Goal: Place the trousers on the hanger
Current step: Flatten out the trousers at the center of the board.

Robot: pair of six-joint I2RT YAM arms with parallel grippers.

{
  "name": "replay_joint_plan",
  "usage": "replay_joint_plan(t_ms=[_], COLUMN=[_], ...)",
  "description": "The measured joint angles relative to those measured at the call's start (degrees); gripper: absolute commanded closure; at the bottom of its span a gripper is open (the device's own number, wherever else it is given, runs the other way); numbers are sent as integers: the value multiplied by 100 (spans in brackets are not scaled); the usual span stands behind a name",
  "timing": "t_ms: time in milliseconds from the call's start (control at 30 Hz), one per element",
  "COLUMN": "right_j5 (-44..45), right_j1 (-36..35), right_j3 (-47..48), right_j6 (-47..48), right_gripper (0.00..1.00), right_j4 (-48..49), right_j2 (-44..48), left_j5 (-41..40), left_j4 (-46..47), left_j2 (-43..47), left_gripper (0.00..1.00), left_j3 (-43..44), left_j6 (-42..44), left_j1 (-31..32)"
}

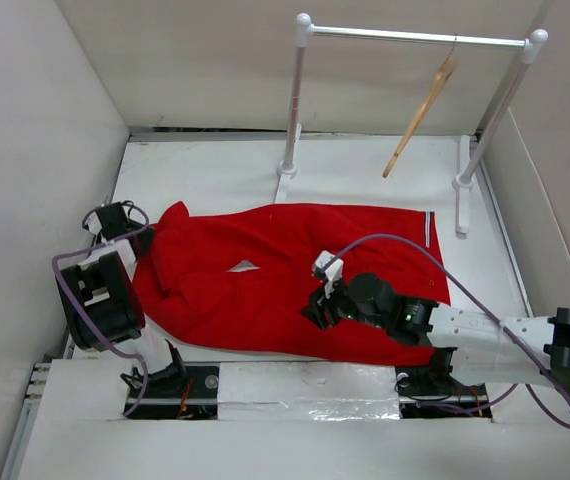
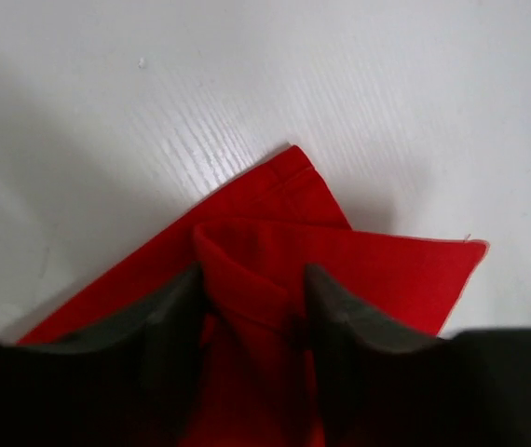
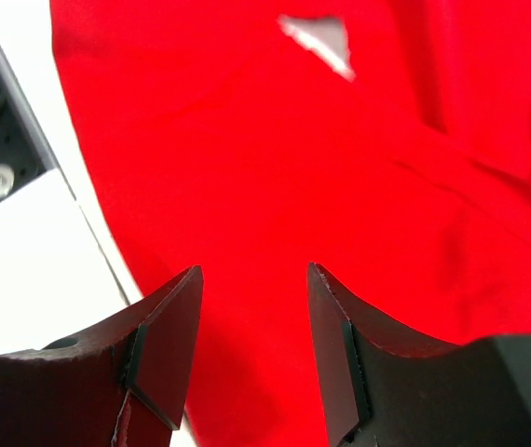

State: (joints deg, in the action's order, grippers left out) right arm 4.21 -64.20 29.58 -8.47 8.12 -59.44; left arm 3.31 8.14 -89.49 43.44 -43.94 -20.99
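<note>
Item: the trousers (image 1: 295,280), bright red, spread flat across the middle of the white table (image 1: 215,170), long axis running left to right; striped edge (image 1: 429,228) at the far right end, a small pale triangular gap (image 1: 245,266) in the cloth left of centre; left end bunched and folded over. Item: the hanger (image 1: 420,118), light wood, hung by its hook from the white rail (image 1: 415,38) at the back, tilted, well apart from the trousers. Left gripper (image 2: 251,307): at the left end of the garment, fingers (image 2: 177,317) part open and closing around a raised fold of red fabric, not yet gripping it; a corner of the cloth lies on the table just beyond. Right gripper (image 3: 254,279): over the near middle of the trousers, fingers spread apart, nothing between them, red cloth beneath; purple cable (image 1: 405,245) arcs over the arm
</note>
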Motion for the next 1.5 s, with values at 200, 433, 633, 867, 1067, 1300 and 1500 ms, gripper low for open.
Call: replay_joint_plan(t_ms=[200, 433, 633, 867, 1067, 1300, 1500], right_j5=[-24, -20, 35, 444, 614, 654, 658], right_j1=[-109, -164, -260, -262, -262, -262, -269], right_j3=[-7, 17, 122, 273, 446, 479, 492], right_j6=[2, -11, -9, -2, -13, -35, 0], right_gripper=[48, 50, 50, 50, 50, 57, 98], right_j4=[15, 136, 133, 9, -151, -330, -345], right_j2=[-271, -411, -466, -282, -280, -247, -221], left_j5=[48, -872, -1696, -1801, -1904, -1779, -1812], left_j4=[72, -468, -885, -798, -667, -1224, -1134], left_j2=[52, 1342, 2885, 2927, 595, -1801, -525], left_gripper=[100, 100, 90, 72, 62, 58, 44], left_j3=[-24, 160, 957, 1449, 2017, 3283, 2594], left_j6=[39, 136, 417, 549, 586, 730, 826], left_j1=[85, 968, 2177, 2428, 3696, 4682, 4074])
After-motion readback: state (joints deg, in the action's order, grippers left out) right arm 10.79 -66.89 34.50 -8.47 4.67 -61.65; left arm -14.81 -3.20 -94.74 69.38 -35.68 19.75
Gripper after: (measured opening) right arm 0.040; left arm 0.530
